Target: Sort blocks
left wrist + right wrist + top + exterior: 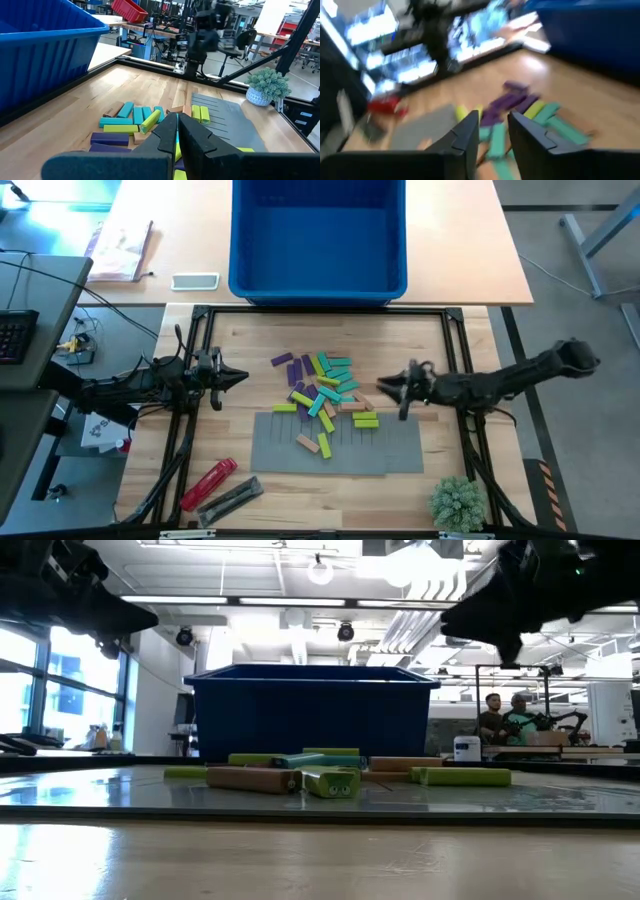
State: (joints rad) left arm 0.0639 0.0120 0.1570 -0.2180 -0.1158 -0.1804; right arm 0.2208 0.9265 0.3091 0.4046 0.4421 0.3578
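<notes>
Between both arms' fingers (385, 387) (untouched) lie the blocks (322, 390).

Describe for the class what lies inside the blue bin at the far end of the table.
In the high view the blue bin shows only its bare blue floor; no blocks lie inside.

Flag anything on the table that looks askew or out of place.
The blocks lie in a jumbled heap, criss-crossed at all angles, half on the grey mat and half on bare wood. None are in the blue bin. Nothing looks damaged.
</notes>
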